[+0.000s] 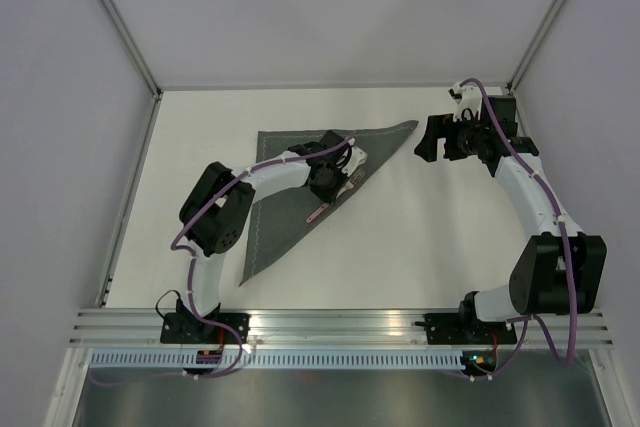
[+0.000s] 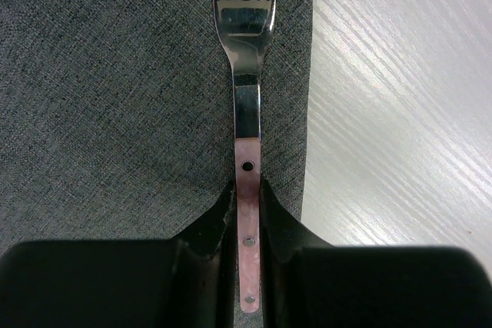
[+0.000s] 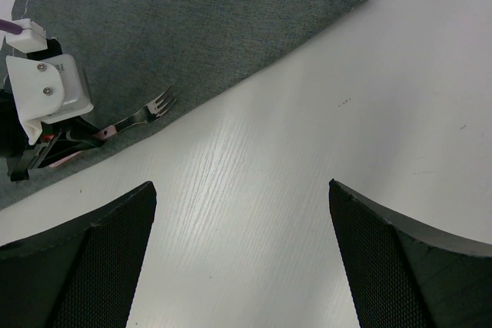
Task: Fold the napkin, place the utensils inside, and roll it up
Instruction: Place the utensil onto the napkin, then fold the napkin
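Dark grey cloth napkin (image 1: pixel 275 232), limp, folded triangular left of centre on the white worktop (image 1: pixel 420 237), probably wants corner pinches; left tool (image 2: pixel 246 190) clamps a pink-handled steel fork (image 2: pixel 246 105) over it, right tool (image 3: pixel 241 186) gapes empty.

The napkin (image 1: pixel 285 212) is dark grey, folded to a triangle, and lies flat left of the table's (image 1: pixel 400 247) centre. The pink-handled steel fork (image 2: pixel 247 97) lies along its folded edge, handle clamped in my left gripper (image 2: pixel 247 190).
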### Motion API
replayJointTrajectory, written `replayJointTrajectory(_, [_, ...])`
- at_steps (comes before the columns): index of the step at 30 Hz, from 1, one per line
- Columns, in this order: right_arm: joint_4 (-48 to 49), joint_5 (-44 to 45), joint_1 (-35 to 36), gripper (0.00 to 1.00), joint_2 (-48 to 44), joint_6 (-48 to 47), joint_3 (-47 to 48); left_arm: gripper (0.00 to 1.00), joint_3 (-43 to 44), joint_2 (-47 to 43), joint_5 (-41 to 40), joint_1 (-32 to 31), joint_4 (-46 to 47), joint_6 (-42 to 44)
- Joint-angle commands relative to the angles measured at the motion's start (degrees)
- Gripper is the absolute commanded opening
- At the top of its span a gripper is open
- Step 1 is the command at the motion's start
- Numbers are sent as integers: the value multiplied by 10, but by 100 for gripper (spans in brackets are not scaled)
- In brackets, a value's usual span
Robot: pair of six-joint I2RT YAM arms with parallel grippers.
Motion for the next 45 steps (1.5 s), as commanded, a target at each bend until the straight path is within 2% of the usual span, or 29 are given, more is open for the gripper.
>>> replayJointTrajectory(1, [2, -12, -2, 98, -6, -3, -4, 10, -2, 8, -6, -1, 12, -19])
replayJointTrajectory(3, [2, -13, -1, 98, -6, -3, -4, 18, -4, 5, -9, -1, 13, -19])
replayJointTrajectory(5, [1, -14, -2, 98, -6, -3, -4, 20, -2, 0, -12, -1, 15, -18])
replayJointTrajectory(6, [1, -14, -2, 98, -6, -4, -5, 27, -3, -2, -13, -1, 15, -17])
replayJointTrajectory(8, [1, -15, -2, 98, -7, -3, -4, 31, -2, -9, -15, -1, 18, -17])
replayJointTrajectory(10, [2, -15, -2, 98, -8, -3, -4, 41, -1, -14, -17, -1, 20, -17])
replayJointTrajectory(17, [2, -15, -2, 98, -9, -4, -3, 49, 7, -47, -28, 0, 21, -15])
replayJointTrajectory(21, [5, -18, -2, 98, -13, -3, -3, 52, -3, -104, -52, -1, 43, -25])
replayJointTrajectory(25, [12, -28, 7, 98, -21, 1, 5, 52, -60, -202, -157, 5, 89, -76])
replayJointTrajectory(26, [13, -25, 12, 98, -25, -2, 11, 49, -74, -227, -211, 5, 100, -102])
replayJointTrajectory(27, [13, -22, 25, 97, -28, -5, 12, 47, -91, -260, -231, 7, 112, -114])
replayJointTrajectory(29, [15, -21, 63, 96, -39, -14, 8, 55, -153, -373, -272, 14, 159, -155])
replayJointTrajectory(30, [19, -20, 78, 96, -43, -21, 4, 65, -171, -411, -270, 22, 169, -174])
replayJointTrajectory(31, [23, -16, 110, 96, -47, -23, -1, 65, -200, -447, -269, 47, 179, -191])
replayJointTrajectory(32, [33, -9, 129, 96, -55, -23, -12, 64, -209, -520, -252, 62, 186, -216])
replayJointTrajectory(34, [47, 18, 199, 95, -63, -26, -26, 71, -203, -572, -224, 101, 170, -231])
replayJointTrajectory(35, [65, 31, 227, 94, -70, -32, -45, 71, -191, -599, -230, 108, 130, -240])
replayJointTrajectory(39, [139, 140, 393, 90, -90, -52, -113, 69, -96, -624, -283, 113, 16, -255])
replayJointTrajectory(40, [155, 158, 459, 88, -90, -65, -137, 68, -86, -628, -294, 114, -1, -260])
replayJointTrajectory(42, [195, 207, 520, 85, -83, -74, -152, 66, -69, -642, -296, 114, -37, -266])
replayJointTrajectory(43, [206, 223, 575, 81, -65, -81, -157, 65, -58, -647, -308, 114, -48, -272])
replayJointTrajectory(45, [218, 256, 620, 75, -37, -87, -148, 64, -56, -664, -314, 114, -71, -284])
